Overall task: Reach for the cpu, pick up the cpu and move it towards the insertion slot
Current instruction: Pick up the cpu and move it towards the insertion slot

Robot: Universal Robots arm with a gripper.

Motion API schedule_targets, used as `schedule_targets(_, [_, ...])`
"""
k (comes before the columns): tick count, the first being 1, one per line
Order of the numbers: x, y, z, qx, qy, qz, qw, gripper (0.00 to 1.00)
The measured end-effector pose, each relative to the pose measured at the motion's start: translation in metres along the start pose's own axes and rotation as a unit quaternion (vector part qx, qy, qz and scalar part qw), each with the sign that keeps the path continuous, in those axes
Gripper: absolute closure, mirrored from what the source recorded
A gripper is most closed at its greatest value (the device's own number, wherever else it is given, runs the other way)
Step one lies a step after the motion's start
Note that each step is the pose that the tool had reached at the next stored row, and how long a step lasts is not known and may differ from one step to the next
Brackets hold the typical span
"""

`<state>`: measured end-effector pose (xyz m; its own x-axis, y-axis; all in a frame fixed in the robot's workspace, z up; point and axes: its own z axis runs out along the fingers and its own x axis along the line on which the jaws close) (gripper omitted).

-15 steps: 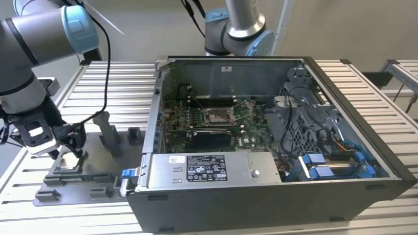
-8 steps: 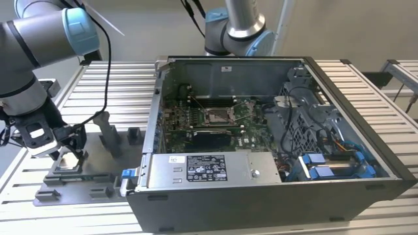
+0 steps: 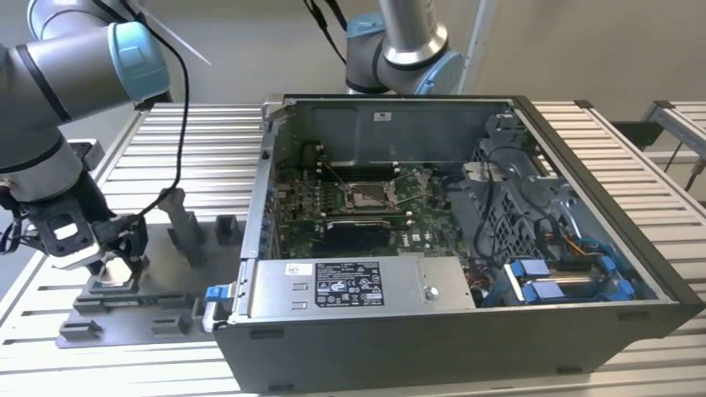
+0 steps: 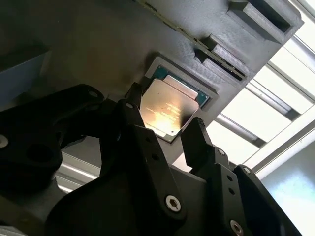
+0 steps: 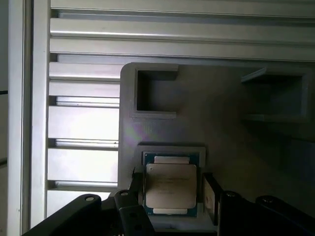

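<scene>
Black fingers (image 5: 210, 195) of the claw (image 5: 173, 191) stand open (one each side) around the cpu (image 5: 170, 184), which lies flat in the grey fixture's (image 5: 231, 137) square recess. Beside the fixture, a computer case (image 3: 441, 347) holds the insertion slot (image 3: 368, 195); both sit on a slatted table (image 3: 198, 141).

Grey arm (image 3: 45, 124), blue joint caps (image 3: 138, 54) — black gripper (image 4: 165, 117), silver screws (image 4: 172, 201), black cable (image 3: 182, 107).

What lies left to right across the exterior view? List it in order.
hand → upright grey fixture block → insertion slot → blue drive brackets
</scene>
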<state>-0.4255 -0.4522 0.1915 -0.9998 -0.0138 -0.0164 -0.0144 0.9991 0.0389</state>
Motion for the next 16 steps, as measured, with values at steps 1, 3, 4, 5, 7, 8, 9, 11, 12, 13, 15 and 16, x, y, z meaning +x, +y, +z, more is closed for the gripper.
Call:
schedule_targets(1, [0.0,0.0,0.0007,0.0,0.0,0.0,1.0,0.0])
schedule_targets(3, [0.0001,-0.0001,0.0019,0.0,0.0001,0.0,1.0,0.0])
schedule_targets(4, [0.0002,-0.0002,0.0023,0.0,0.0001,0.0,1.0,0.0])
schedule_targets(5, [0.0003,-0.0002,0.0027,0.0,0.0001,0.0,1.0,0.0])
schedule_targets(7, [0.0005,-0.0002,0.0036,0.0,0.0,0.001,1.0,0.0])
schedule_targets(8, [0.0006,-0.0002,0.0037,0.0,0.0,0.001,1.0,0.0])
schedule_targets(9, [0.0006,-0.0002,0.0037,0.0001,0.0001,0.001,1.0,0.0])
schedule_targets(11, [0.0006,-0.0002,0.0039,0.0,0.0,0.001,1.0,0.0])
schedule_targets(12, [0.0006,-0.0002,0.0039,0.0,0.0,0.001,1.0,0.0])
schedule_targets(13, [0.0007,-0.0002,0.0039,0.0001,0.0,0.001,1.0,0.0])
schedule_targets(15, [0.0007,-0.0002,0.004,0.0,0.0,0.001,1.0,0.0])
schedule_targets(16, [0.0007,-0.0002,0.004,0.0,0.0,0.001,1.0,0.0])
